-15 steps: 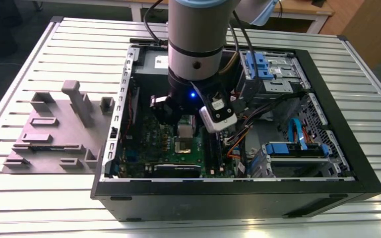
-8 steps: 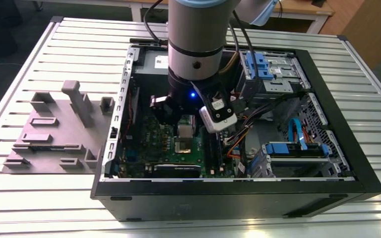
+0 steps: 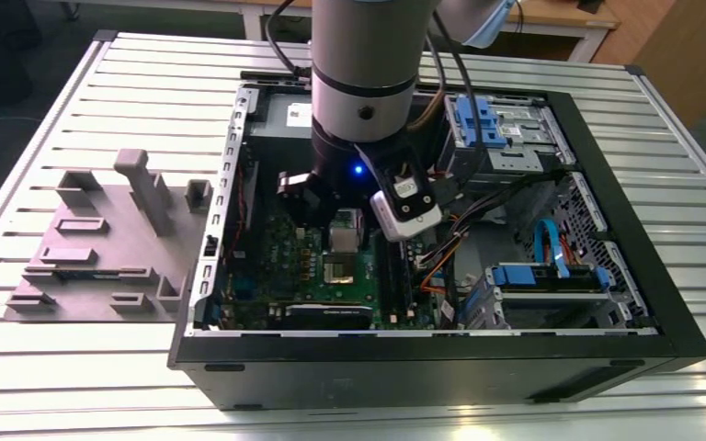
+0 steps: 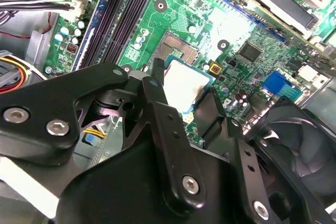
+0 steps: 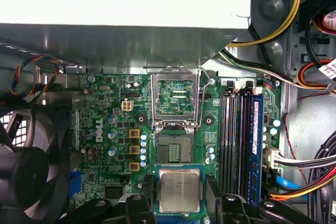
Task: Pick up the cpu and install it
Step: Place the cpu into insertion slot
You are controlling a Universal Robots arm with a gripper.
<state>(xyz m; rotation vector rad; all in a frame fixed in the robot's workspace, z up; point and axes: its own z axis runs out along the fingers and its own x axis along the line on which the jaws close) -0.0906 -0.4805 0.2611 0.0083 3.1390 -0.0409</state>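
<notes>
Pickup half looked done to me: the gripper (image 5: 180, 182) had its two black fingers (image 5: 214, 192) closed in on opposite edges of the cpu (image 5: 179, 190), holding it flat with the metal top up, over the motherboard (image 5: 100, 145) inside the open case (image 3: 451, 372). Install half wasn't there yet though. The socket (image 5: 172, 151) sat bare with its metal frame (image 5: 175, 97) flipped up, and the chip hung just beside it, not seated.

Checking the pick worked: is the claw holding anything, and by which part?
The claw holds the cpu, pinched by two opposite edges, its metal top left bare.
</notes>
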